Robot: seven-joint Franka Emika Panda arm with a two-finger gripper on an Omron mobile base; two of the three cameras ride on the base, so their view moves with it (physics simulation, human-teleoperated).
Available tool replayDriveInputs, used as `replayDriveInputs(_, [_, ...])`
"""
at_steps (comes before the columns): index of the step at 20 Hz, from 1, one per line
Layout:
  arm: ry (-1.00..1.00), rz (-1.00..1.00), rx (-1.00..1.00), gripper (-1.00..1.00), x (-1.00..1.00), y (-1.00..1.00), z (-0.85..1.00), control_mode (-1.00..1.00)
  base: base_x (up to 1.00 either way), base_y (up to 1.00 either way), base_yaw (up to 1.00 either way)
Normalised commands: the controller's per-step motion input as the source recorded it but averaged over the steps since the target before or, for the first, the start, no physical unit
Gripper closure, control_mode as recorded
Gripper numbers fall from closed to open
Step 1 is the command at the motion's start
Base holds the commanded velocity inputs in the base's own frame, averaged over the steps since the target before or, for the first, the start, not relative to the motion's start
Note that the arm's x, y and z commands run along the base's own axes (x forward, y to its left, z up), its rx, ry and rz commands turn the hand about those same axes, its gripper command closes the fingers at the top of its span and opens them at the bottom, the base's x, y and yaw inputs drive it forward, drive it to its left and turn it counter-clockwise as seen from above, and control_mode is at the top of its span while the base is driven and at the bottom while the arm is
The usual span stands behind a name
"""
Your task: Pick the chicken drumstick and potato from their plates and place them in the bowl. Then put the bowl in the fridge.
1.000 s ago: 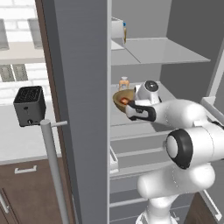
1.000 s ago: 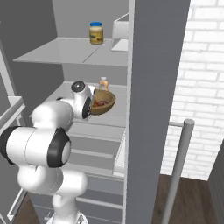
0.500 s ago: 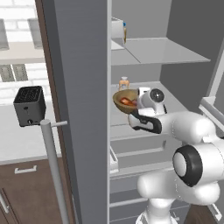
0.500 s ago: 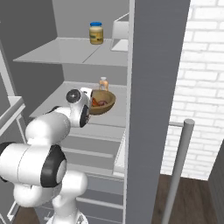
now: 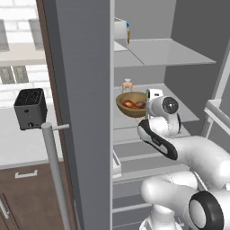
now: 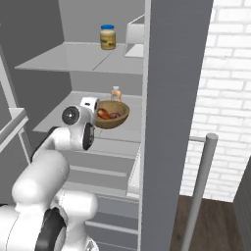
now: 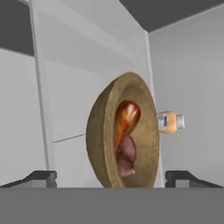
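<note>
Left base view: The fridge stands open, its grey door edge filling the centre of the picture and its bar handle at 8 o'clock. The bowl sits on the middle shelf, just right of the door edge. The chicken drumstick and the potato lie inside the bowl, touching each other. A small bottle stands upright on the same shelf, just behind the bowl at 12 o'clock from it. The gripper is just beside the bowl's rim at 3 o'clock; whether it touches the rim cannot be told. A black toaster sits on the tabletop at 9 o'clock, well apart from the fridge interior.

Right base view: The bowl rests on the middle shelf, with the drumstick and potato inside. The gripper is at the bowl's 9 o'clock side. The bottle stands behind the bowl. A jar with a blue lid stands on the upper shelf.

Hand view: The picture is rolled, so the bowl appears on edge, its opening facing 3 o'clock. The drumstick lies above the potato. The bottle shows at the bowl's 3 o'clock. The fingers are spread wide, one at each bottom corner, with the bowl between them and apart from both; they pinch nothing.
</note>
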Motion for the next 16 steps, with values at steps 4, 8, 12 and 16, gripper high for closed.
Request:
replayDriveInputs(4, [-0.04, -0.08, -0.03, -1.0, -0.76, 0.01, 0.72, -1.0, 0.0, 0.0, 0.0])
replayDriveInputs(8, [-0.04, -0.04, 0.0, -1.0, -0.75, 0.0, 0.64, -1.0, 0.0, 0.0, 0.0])
replayDriveInputs(12, [0.04, 0.0, 0.0, -1.0, -0.48, 0.0, 0.6, -1.0, 0.0, 0.0, 0.0])
replayDriveInputs(16, [0.13, 0.0, 0.0, -1.0, -0.45, 0.0, 0.65, -1.0, 0.0, 0.0, 0.0])
